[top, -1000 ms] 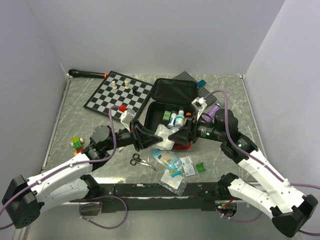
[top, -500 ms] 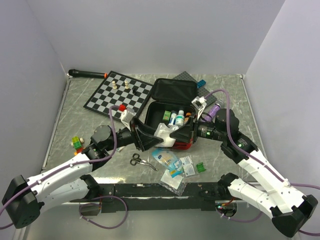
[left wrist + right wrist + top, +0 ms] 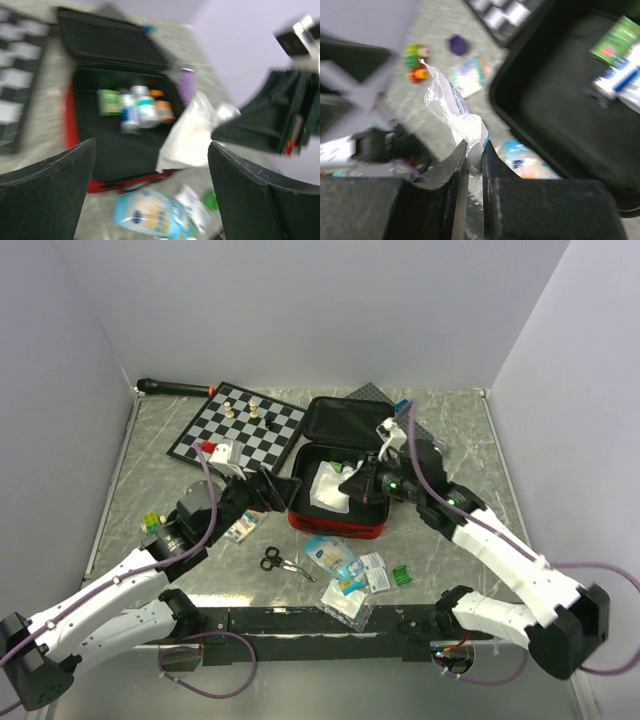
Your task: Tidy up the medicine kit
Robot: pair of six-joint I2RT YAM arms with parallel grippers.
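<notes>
Pinching the lower end of a crinkled clear plastic packet (image 3: 451, 107), the right gripper (image 3: 474, 145) hangs over the open medicine kit (image 3: 335, 523), both fingers closed tight on the plastic. The kit sits mid-table just right of the chessboard (image 3: 237, 425), its lid laid back toward the far wall. Small bottles (image 3: 140, 102) and a green box (image 3: 108, 101) line the far side of its black interior. The left gripper (image 3: 275, 487) hovers at the kit's left edge, fingers spread wide and empty. Scissors (image 3: 281, 563) and a blue packet (image 3: 333, 558) lie in front of the kit.
</notes>
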